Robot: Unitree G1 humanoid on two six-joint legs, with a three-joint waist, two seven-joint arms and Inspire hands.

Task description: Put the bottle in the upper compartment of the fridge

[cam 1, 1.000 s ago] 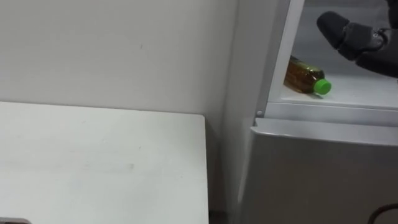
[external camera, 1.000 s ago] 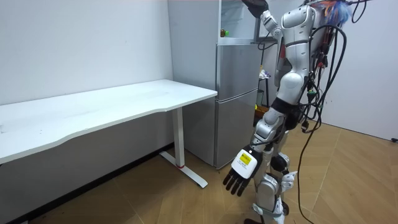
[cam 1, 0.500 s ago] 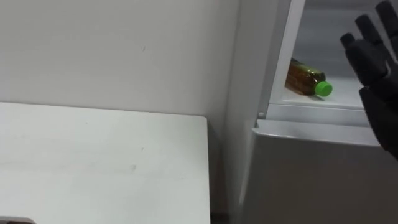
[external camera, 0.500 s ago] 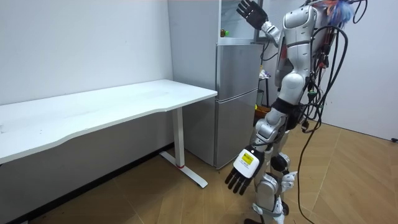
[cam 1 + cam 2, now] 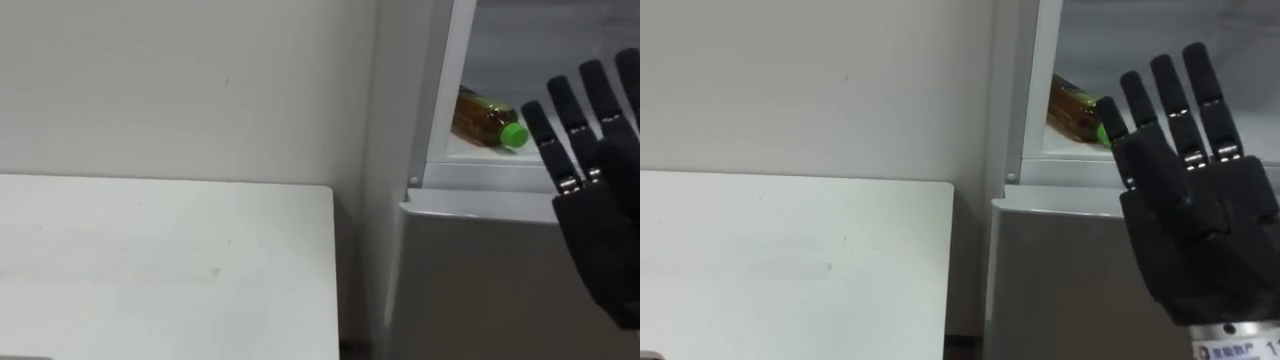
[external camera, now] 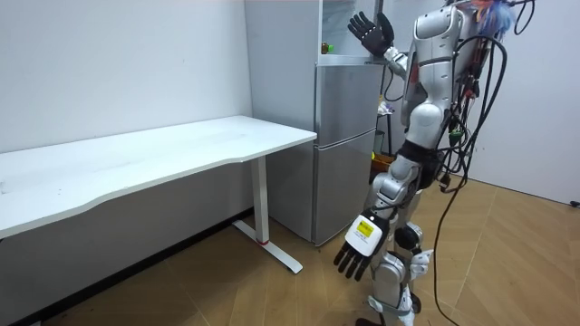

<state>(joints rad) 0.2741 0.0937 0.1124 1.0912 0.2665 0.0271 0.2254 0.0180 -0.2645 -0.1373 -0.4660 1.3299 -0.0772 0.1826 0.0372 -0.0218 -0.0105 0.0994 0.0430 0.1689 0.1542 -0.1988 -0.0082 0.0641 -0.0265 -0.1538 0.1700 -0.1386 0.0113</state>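
Amber bottle (image 5: 482,115) on upper fridge shelf (image 5: 468,153)

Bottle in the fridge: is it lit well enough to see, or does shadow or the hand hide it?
Left eye view: the bottle lies evenly lit on the pale shelf, clear of the open right hand. Right eye view: that hand's fingers overlap its green cap. Room view: it is a green speck in the upper fridge.

Print at right hand (image 5: 1200,240) base: illegible.
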